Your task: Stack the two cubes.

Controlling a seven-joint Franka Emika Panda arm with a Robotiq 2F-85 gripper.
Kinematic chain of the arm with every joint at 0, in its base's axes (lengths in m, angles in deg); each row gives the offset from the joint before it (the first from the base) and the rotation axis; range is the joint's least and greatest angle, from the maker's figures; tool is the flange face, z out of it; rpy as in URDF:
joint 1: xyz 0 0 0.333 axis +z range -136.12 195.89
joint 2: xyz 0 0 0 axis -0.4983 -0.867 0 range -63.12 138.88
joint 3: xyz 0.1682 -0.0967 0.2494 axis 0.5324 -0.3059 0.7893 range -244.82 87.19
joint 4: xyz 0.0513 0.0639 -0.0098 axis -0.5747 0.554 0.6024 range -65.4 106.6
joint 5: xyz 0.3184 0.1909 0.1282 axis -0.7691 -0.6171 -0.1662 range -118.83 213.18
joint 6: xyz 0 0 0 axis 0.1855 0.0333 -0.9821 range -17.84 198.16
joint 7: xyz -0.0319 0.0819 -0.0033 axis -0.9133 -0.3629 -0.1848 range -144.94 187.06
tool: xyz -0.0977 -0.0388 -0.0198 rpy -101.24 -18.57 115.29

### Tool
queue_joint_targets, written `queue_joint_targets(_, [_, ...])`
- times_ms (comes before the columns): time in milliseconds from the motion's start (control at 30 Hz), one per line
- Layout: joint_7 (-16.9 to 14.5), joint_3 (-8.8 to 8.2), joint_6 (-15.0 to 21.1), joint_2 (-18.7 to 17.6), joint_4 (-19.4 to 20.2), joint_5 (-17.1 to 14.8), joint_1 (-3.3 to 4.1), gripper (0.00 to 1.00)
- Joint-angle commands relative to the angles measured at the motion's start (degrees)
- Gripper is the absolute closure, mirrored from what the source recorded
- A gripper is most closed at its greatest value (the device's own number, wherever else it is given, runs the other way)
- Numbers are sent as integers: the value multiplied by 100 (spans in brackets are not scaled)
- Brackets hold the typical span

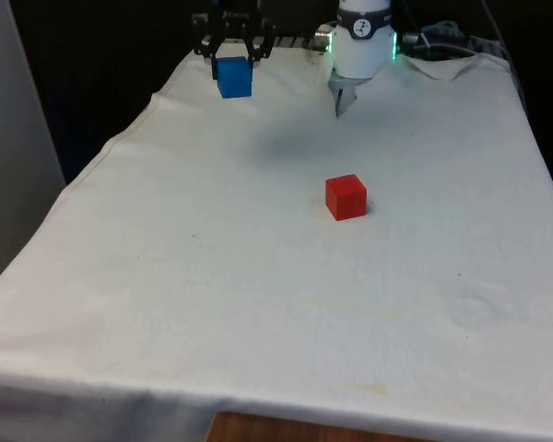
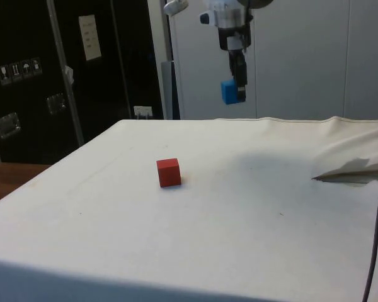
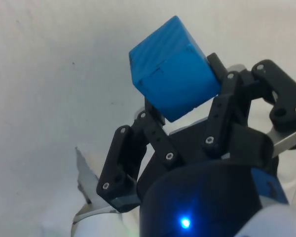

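Held cube (image 1: 233,76) — up behind the table's cube (image 1: 346,196); well apart.

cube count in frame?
2. The blue cube is held in the gripper above the table's far end; the red cube sits mid-table on the cloth.

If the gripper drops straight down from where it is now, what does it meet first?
Most likely bare white cloth. The gripper points down, holding the blue cube high above the table's far end. The red cube sits well off that line, though depth is uncertain.
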Motion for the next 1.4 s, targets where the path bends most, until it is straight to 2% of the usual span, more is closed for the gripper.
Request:
queue_joint_targets(0, [-11,23,-74,-46,-63,-86,34,94])
queue_joint_targets(33, [0,29,-29,-23,-46,-34,0,94])
queue_joint_targets(67, [-17,52,-97,-69,-103,-120,34,94])
queue_joint_targets(200, [-23,160,-120,-178,-223,-264,52,94])
queue_joint_targets(300, [-23,275,-132,-281,-332,-413,63,94])
queue_joint_targets(333, [-6,252,-57,-258,-286,-321,29,94])
queue_joint_targets(367, [-23,304,-132,-309,-361,-441,63,94])
queue_joint_targets(633, [0,602,-143,-510,-607,-722,69,94])
queue_joint_targets(667, [0,584,-63,-493,-561,-653,40,94])
queue_joint_targets(700, [0,630,-143,-533,-630,-751,69,94])
queue_joint_targets(833, [6,762,-212,-556,-762,-854,57,94])
queue_joint_targets(900, [34,814,-258,-556,-819,-877,69,94])
queue_joint_targets(933, [17,802,-183,-567,-796,-842,46,94])
queue_joint_targets(967, [46,837,-281,-561,-848,-894,69,94])
queue_joint_targets(1233, [166,1071,-458,-573,-1083,-980,74,94])
queue_joint_targets(1267, [149,1049,-372,-567,-1031,-928,52,94])
queue_joint_targets(1300, [195,1106,-476,-579,-1106,-985,80,94])
queue_joint_targets(1367, [229,1163,-504,-584,-1152,-991,80,94])
